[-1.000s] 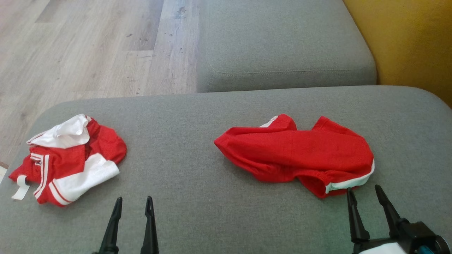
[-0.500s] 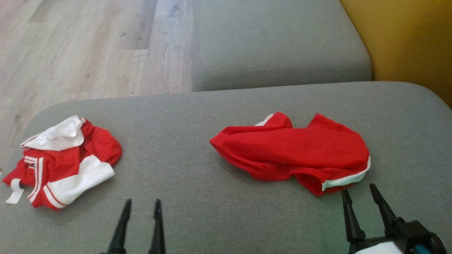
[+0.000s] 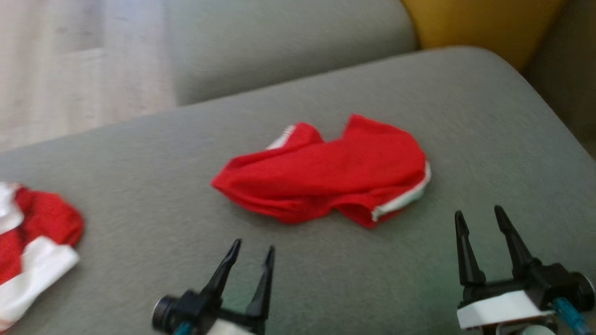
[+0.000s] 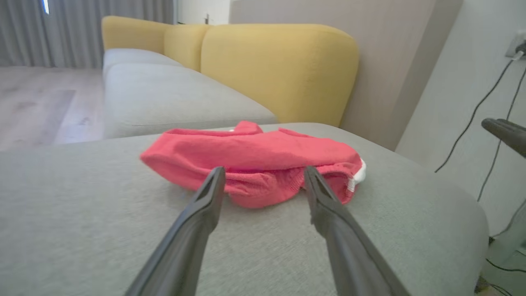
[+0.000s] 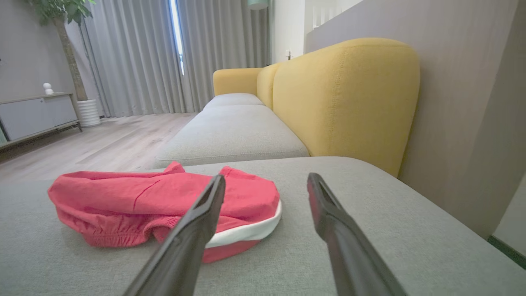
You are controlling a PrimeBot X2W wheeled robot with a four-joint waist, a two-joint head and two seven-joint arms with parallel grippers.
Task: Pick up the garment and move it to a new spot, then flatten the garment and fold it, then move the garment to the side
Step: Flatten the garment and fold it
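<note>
Left end effector [image 3: 254,245] and right end effector [image 3: 479,211] hover spread, empty, near the crumpled red mesh garment [image 3: 326,179] on the grey sofa cushion [image 3: 465,116]; pickup pending, I should reach and pinch.

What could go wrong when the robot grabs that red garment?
The red garment lies bunched, so the open left gripper or right gripper might pinch just one layer and lift it twisted. Their pointed fingers could dig into the soft grey cushion. Another red-and-white garment lies at the far left; moving this one there might tangle them.
</note>
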